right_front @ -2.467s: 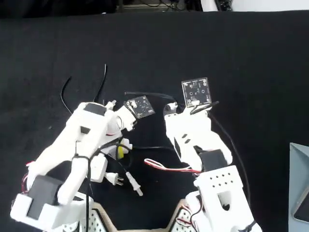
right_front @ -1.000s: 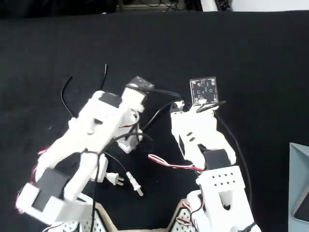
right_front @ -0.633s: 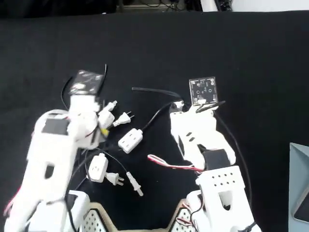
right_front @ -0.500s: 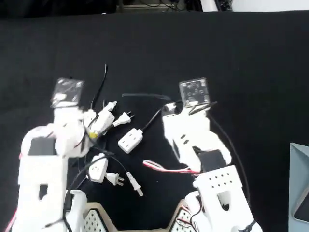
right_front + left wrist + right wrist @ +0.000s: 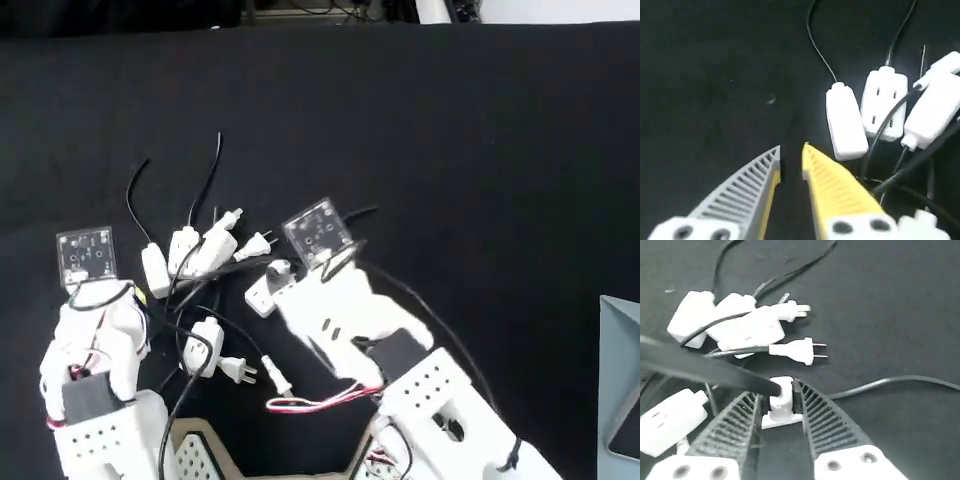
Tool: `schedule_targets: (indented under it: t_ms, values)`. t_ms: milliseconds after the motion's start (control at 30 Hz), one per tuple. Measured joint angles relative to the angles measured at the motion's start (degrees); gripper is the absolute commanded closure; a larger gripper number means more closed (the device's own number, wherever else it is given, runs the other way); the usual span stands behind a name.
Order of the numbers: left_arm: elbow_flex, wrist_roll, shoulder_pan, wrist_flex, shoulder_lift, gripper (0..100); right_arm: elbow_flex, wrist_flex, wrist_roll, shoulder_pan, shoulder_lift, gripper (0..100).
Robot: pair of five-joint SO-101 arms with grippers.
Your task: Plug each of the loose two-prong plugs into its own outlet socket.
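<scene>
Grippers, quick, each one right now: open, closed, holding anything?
Left gripper: slightly open, holding nothing.
Right gripper: closed, fingers clamped on a white plug.

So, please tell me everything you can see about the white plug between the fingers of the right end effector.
The white plug is a small plastic block held above the black table. The right end effector grips it, one ribbed black finger on each side. A thick dark cable crosses one end. A loose two-prong plug lies just beyond, not touching it.
</scene>
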Motion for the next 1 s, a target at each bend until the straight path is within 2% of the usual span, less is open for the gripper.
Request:
schedule_targets:
  t_ms: [167,500,767,1000]
  values:
    - [1.67,0.0,-0.18,0.0,-3.69,89,0.26,-2.2,0.0,-1.05,3.69,98.6]
    - [1.67,0.0,-0.18,0.0,-3.96,89,-7.91,-2.64,0.0,-3.87,22.42,98.6]
    - [1.67,0.0,-0.18,0.0,-4.13,89,-7.56,-9.76,-0.09,-4.66,25.85,98.7]
    - [1.67,0.0,-0.18,0.18,-4.4,89,-7.38,-9.76,-0.09,-4.66,26.11,98.7]
